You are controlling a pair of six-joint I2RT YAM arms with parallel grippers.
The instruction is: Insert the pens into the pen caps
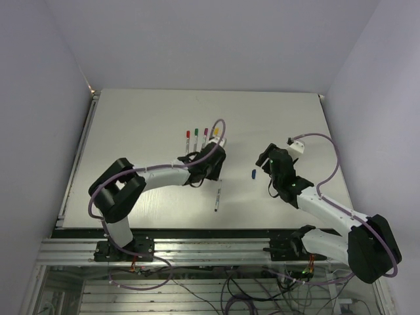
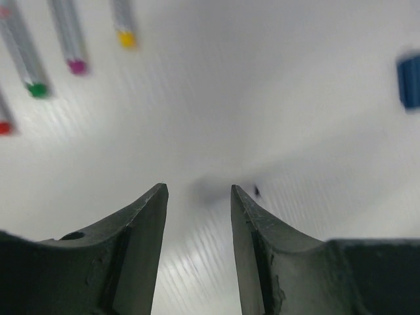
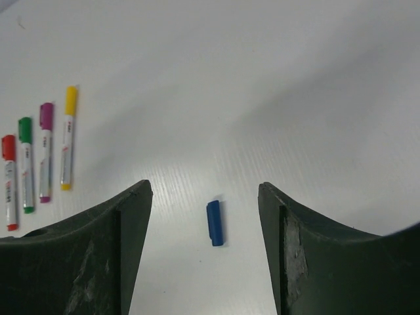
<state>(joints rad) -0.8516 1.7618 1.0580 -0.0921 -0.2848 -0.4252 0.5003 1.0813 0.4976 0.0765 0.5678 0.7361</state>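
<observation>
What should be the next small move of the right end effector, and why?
Probably lower the right end effector and close on the blue cap: it lies loose on the table between the open fingers, and four pens are already capped.

Four capped pens (image 3: 44, 151) aligned, blue cap (image 3: 214, 223) loose, fifth pen (image 1: 216, 199) apart

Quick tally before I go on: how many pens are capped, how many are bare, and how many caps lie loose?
Capped pens: 4 (red pen, green pen, purple pen, yellow pen)
Uncapped pen: 1
Loose blue cap: 1
Total: 6
</observation>
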